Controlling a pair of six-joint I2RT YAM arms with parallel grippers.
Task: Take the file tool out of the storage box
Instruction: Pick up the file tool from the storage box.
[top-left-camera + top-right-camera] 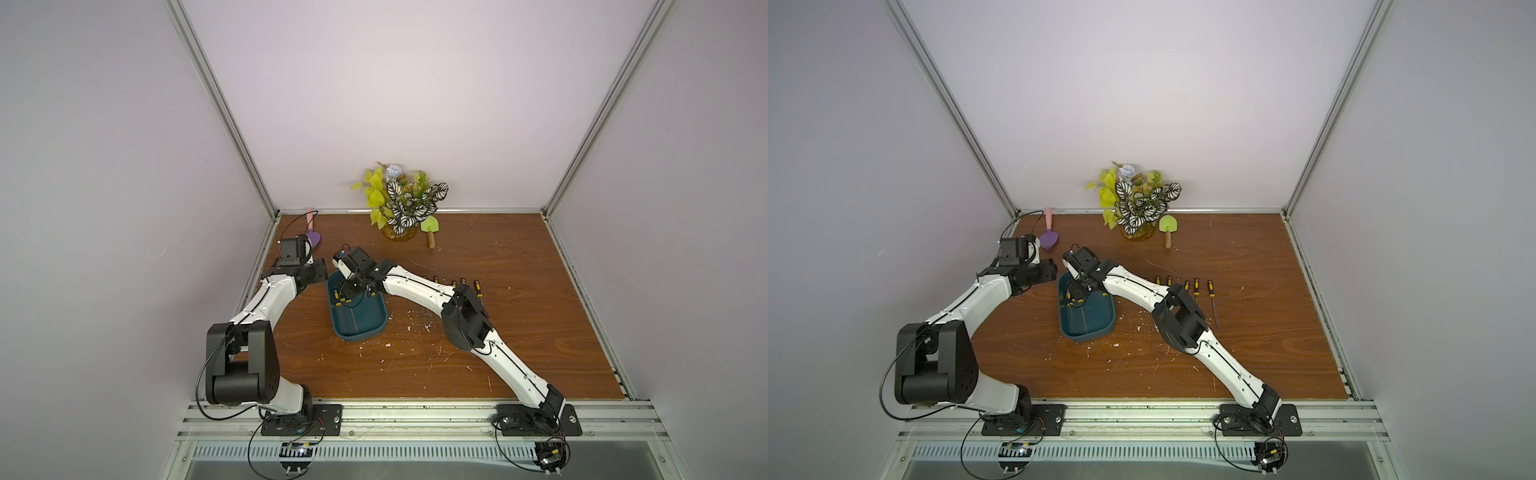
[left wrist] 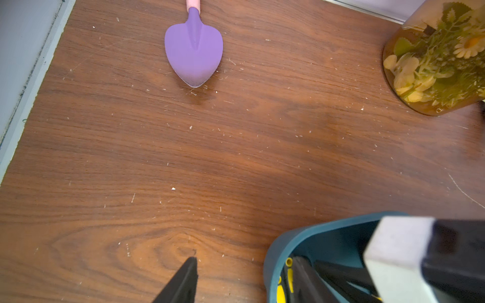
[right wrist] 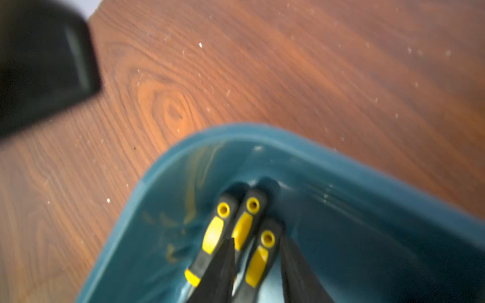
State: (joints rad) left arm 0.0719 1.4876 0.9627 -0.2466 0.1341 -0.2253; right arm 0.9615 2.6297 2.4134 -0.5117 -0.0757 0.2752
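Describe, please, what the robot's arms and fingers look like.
Both the left arm and right arm have white shell links with black joint housings and thin black cables along them. The fingers are black and tapering.

White arm links [image 1: 266, 299], black joints [image 1: 243, 365], black cables [image 1: 198, 384]

I see both top views look steeply down from high at the front edge, sharing the whole brown wood-grain table [image 1: 395, 374]. The left wrist camera looks low toward the back wall [image 2: 380, 4]; the right sits very close over three black-and-yellow-handled file tools [image 3: 258, 258]. Both wrist views share one corner of the dark teal plastic storage box [image 2: 270, 249].
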